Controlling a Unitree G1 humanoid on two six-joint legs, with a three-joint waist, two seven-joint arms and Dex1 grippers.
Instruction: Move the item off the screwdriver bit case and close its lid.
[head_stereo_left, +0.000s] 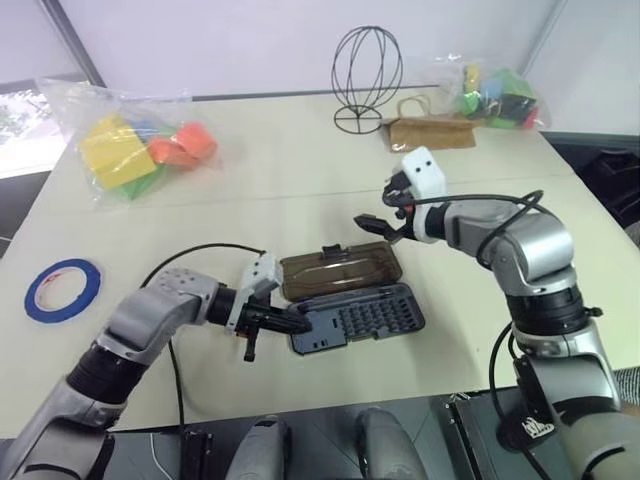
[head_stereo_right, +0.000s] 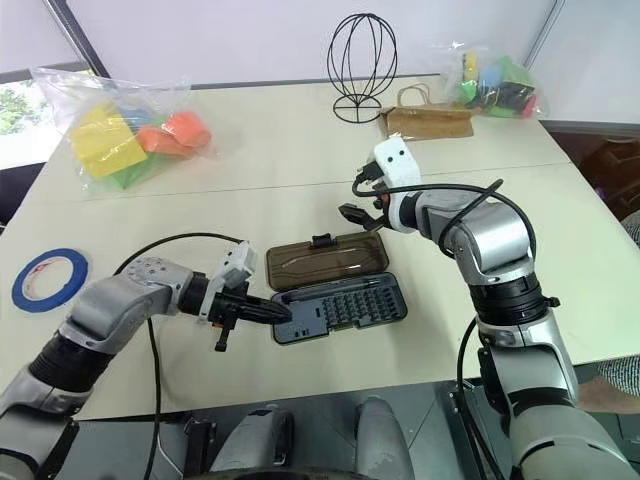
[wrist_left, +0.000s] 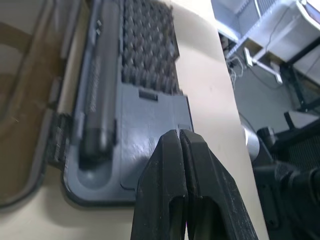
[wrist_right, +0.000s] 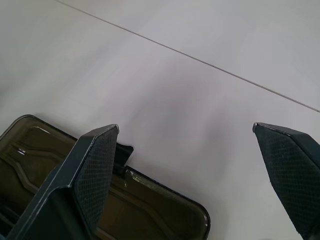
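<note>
Already the flat blue ring of tape with its white core (head_stereo_left: 63, 288) lies on the pale table (head_stereo_left: 300, 150), well apart from the flat dark grey plastic screwdriver bit case (head_stereo_left: 365, 315), so judging by how things lie, only the closing is left. The case sits open near the table's front edge, its translucent smoky-brown lid (head_stereo_left: 340, 268) folded back flat on the tabletop behind the tray of bits.

The left gripper (head_stereo_left: 297, 322) has its two black fingers pressed together on nothing and points sideways at the left end of the tray; closed fingers make a firm pusher, so it probably means to steady or nudge the case there. The right gripper (head_stereo_left: 385, 226) hovers above the lid's far right corner with its jaws spread wide, likely placed to get behind the lid's edge and swing it forward over the tray.

The left wrist view shows what the head views cannot: the closed fingertips (wrist_left: 178, 142) over the plain grey panel beside a dark driver handle (wrist_left: 97, 100) in its slot; whether they touch the panel I cannot tell. The right wrist view shows the lid's small black latch tab (wrist_right: 122, 152) and rounded rim just below the open fingers (wrist_right: 97, 165).
</note>
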